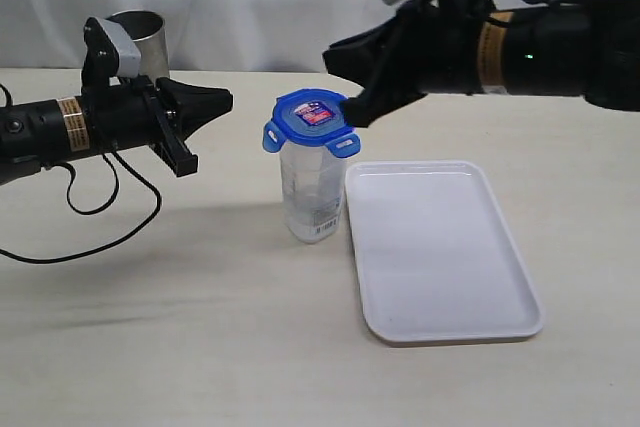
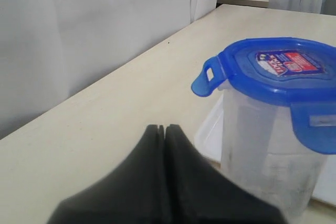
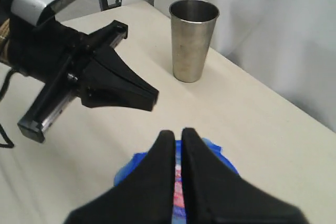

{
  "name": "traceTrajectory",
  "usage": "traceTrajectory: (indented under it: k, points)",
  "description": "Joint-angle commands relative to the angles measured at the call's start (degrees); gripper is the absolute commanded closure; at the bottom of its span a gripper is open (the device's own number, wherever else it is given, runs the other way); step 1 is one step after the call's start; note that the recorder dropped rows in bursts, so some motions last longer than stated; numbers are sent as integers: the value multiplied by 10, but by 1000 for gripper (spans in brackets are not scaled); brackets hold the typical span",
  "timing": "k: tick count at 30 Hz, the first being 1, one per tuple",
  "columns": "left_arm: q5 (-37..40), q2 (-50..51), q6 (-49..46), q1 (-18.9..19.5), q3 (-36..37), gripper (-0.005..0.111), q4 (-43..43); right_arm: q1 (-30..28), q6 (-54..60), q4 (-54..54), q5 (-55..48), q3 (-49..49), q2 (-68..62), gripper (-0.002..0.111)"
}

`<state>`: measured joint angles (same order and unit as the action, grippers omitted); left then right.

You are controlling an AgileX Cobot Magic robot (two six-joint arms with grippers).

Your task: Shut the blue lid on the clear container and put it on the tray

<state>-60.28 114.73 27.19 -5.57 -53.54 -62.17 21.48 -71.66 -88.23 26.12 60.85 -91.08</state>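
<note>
I have both jaws pinched together: right gripper (image 1: 352, 111) at the edge of the blue lid (image 1: 310, 119), left gripper (image 1: 223, 100) apart from it.

Pale table (image 1: 200, 347) across the whole frame. Near the middle, standing upright: clear container (image 1: 313, 202). Just beside it (maybe touching), at lower right: flat white tray (image 1: 440, 247). Upper left: shiny metal cup (image 1: 143, 35). Lower left: black cable (image 1: 45, 259).

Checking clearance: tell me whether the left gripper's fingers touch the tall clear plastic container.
Apart. The exterior view shows bare table between the left gripper and the tall clear plastic container; the left wrist view agrees.
</note>
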Motion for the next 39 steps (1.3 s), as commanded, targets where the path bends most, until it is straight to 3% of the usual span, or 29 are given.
traceTrajectory:
  k: [1,29,32,34,35,39]
  points:
    - [-3,-4,-3,-5,2,107,9,31,-222,-117,4,76,-49,104]
    - [-9,-4,31,-5,11,107,-52,31,-220,-117,-51,24,-92,104]
    - [-5,-3,-23,-5,60,107,20,31,-221,-117,-51,24,-92,104]
    - [-54,8,-91,-5,99,107,82,31,-221,-117,-51,24,-92,104]
    - [-89,15,-114,-5,110,107,90,31,-221,-117,-51,24,-92,104]
    - [-97,54,-139,-14,102,107,57,31,-220,-117,-51,24,-92,104]
